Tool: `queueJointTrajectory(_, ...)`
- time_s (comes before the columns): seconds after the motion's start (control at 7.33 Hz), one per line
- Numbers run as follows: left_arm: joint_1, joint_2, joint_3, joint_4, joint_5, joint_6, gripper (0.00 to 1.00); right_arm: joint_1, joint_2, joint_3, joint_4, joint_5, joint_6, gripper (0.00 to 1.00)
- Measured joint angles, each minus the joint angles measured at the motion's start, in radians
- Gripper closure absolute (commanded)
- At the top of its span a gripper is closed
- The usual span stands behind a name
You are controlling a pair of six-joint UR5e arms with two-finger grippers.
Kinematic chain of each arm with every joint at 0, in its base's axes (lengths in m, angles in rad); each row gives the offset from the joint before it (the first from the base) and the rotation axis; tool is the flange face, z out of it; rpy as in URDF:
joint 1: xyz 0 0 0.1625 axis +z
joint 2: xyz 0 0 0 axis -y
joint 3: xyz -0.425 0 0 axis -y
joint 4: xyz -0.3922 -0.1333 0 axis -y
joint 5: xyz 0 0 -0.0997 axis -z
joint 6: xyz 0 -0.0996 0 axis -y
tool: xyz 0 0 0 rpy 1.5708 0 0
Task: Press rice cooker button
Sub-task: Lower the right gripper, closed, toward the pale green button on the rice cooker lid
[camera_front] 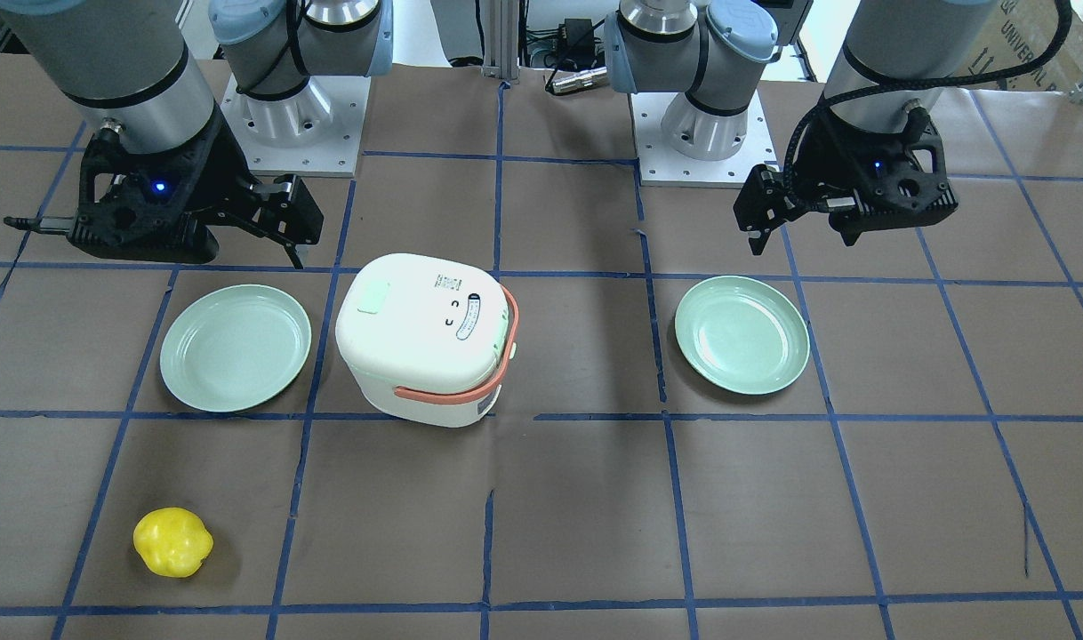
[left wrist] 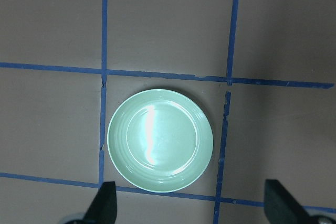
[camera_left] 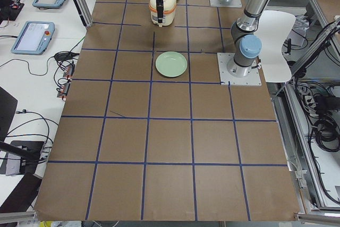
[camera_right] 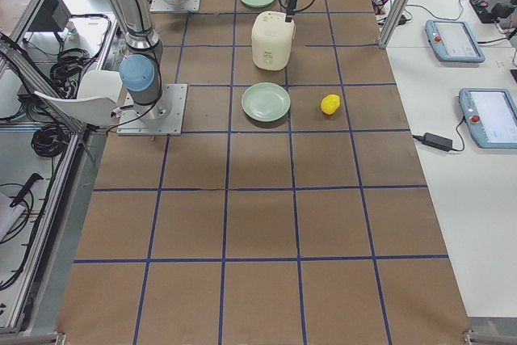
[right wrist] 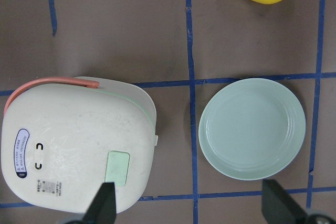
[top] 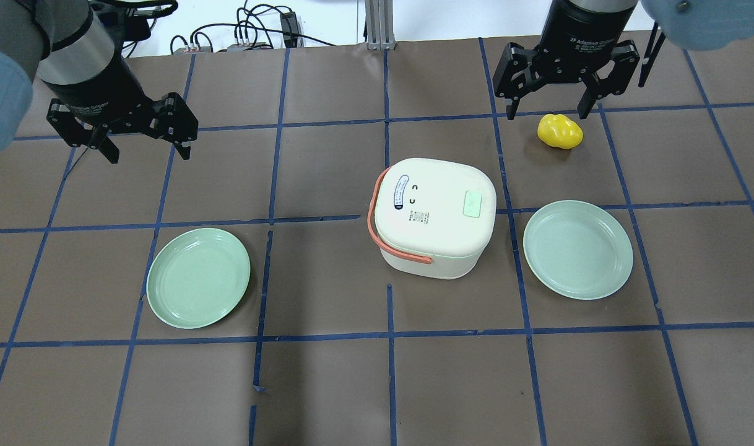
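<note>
- Right claw (top: 546, 114), black body: white print reads "2F Adaptive Gripper"
- Cardboard box (camera_front: 1008, 44), far corner: "UNIVERSAL", partly cut off
- Rice cooker (top: 436, 214), lid labels: print too small to read

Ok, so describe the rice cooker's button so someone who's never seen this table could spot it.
Find the white rice cooker with the orange handle, standing between two green plates mid-table. On its lid, toward the robot's right side, sits the button: a pale green rounded square, unlike the black printed marks at the lid's other end.
</note>
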State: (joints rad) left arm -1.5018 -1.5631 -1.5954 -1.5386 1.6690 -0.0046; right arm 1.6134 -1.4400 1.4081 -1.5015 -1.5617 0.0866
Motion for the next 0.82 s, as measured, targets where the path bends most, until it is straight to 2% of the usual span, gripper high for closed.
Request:
queueJointTrajectory(0.14, 0.0, 0.0, 0.0, 0.0, 0.0, 0.0, 0.0, 0.0, 0.002, 0.0, -0.003, 0.001, 0.0, 0.81)
queueJointTrajectory(0.27, 0.0, 0.0, 0.0, 0.0, 0.0, 0.0, 0.0, 0.0, 0.004, 0.0, -0.007, 0.004, -0.002, 0.92)
queueJointTrajectory(0.55, 0.0, 0.0, 0.0, 0.0, 0.0, 0.0, 0.0, -0.003, 0.007, 0.001, -0.014, 0.067, 0.005, 0.98)
queueJointTrajectory(0.82, 0.0, 0.0, 0.0, 0.0, 0.0, 0.0, 0.0, 0.003, -0.002, 0.001, -0.013, 0.12, 0.049, 0.98)
